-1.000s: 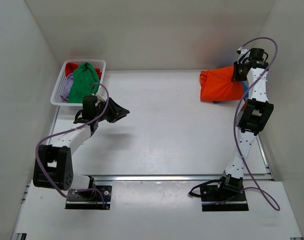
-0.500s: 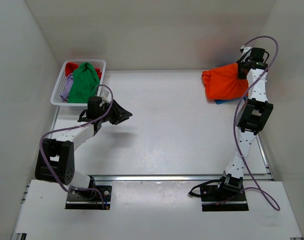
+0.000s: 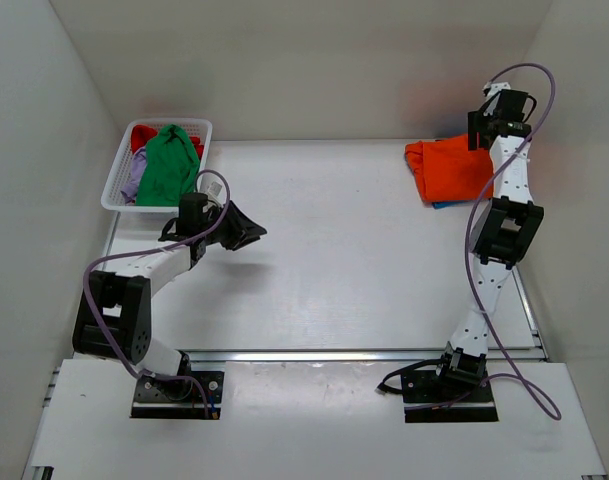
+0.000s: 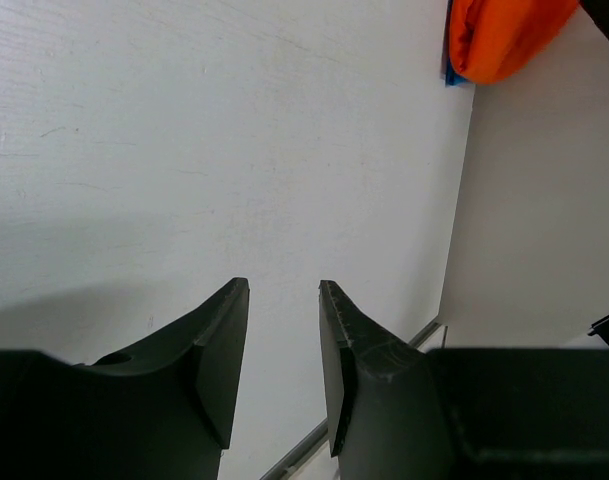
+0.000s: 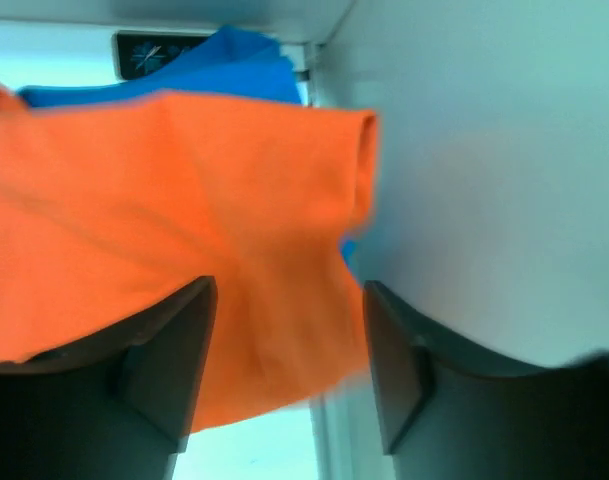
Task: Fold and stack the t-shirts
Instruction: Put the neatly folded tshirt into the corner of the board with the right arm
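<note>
Stacking step: the bright orange cloth t-shirt [image 3: 449, 170] lies folded at the upper right of the top view, on a blue cloth t-shirt [image 5: 224, 65] that peeks out from under it
Right gripper [image 5: 289, 290]: its two black fingers stand apart just above the orange cloth, and no cloth looks pinched between them
Left gripper [image 4: 282, 288]: its fingers are partly apart with nothing between them, and it hangs over the bare white table [image 3: 334, 260] at the left middle of the top view
White lattice plastic basket [image 3: 114, 185]: it sits at the upper left and holds a crumpled green t-shirt [image 3: 169, 165], a red one [image 3: 142, 133] and a lilac one [image 3: 132, 180]
How far along: I think two shirts are in the pile and three wait in the basket
Doing it well: lift the right gripper straight up so a finger does not catch the cloth and pull the fold open; then see that the orange edges sit over the blue ones
Watch out: the pile is close to the right wall and the table edge, so a sideways drag could mess it up
</note>
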You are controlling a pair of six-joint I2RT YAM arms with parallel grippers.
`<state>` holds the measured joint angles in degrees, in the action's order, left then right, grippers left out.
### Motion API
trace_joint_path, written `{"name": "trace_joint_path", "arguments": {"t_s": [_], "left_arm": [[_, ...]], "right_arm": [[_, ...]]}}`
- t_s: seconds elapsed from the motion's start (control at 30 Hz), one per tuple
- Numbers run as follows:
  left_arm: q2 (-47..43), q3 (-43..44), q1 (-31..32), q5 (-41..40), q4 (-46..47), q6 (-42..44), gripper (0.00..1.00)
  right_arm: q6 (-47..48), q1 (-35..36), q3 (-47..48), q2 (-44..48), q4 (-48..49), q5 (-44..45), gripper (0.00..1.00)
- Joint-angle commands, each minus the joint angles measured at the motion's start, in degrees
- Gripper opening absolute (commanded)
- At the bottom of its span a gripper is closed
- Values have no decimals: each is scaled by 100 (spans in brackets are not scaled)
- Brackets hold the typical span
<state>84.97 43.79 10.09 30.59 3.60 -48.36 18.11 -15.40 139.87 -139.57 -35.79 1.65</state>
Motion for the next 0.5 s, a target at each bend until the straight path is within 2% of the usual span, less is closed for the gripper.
{"name": "trace_joint_path", "arguments": {"t_s": [0.0, 0.03, 0.13, 0.17, 0.2, 0.23, 0.27, 0.3, 0.33, 0.47], "left_arm": [[-68, 271, 55, -27, -148, 239, 45], [-103, 279, 37, -27, -175, 248, 46], [-252, 314, 72, -18, -359, 388, 47], [-314, 323, 64, 0, -577, 441, 50], [-366, 297, 64, -35, -771, 581, 57], [-445, 245, 64, -70, -929, 730, 59], [-551, 209, 116, -71, -983, 775, 65], [-595, 200, 142, 16, -1140, 932, 98], [-691, 130, 160, 61, -1281, 1116, 98], [-1157, 42, 283, 88, -2063, 1679, 98]], "right_arm": [[-35, 116, 216, 167, 520, 651, 69], [-114, 142, 224, 271, 503, 783, 75], [-272, 256, -64, 658, 547, 1126, 85], [-447, 326, -300, 920, 529, 1153, 87], [-527, 397, -616, 1175, 512, 1084, 87], [-754, 545, -819, 1351, 459, 926, 89], [-878, 599, -1178, 1693, 381, 942, 88], [-1036, 800, -1634, 2018, 328, 794, 89], [-1151, 1054, -1891, 2195, 275, 810, 91], [-1388, 1926, -4303, 3581, 449, 1153, 90]]}}
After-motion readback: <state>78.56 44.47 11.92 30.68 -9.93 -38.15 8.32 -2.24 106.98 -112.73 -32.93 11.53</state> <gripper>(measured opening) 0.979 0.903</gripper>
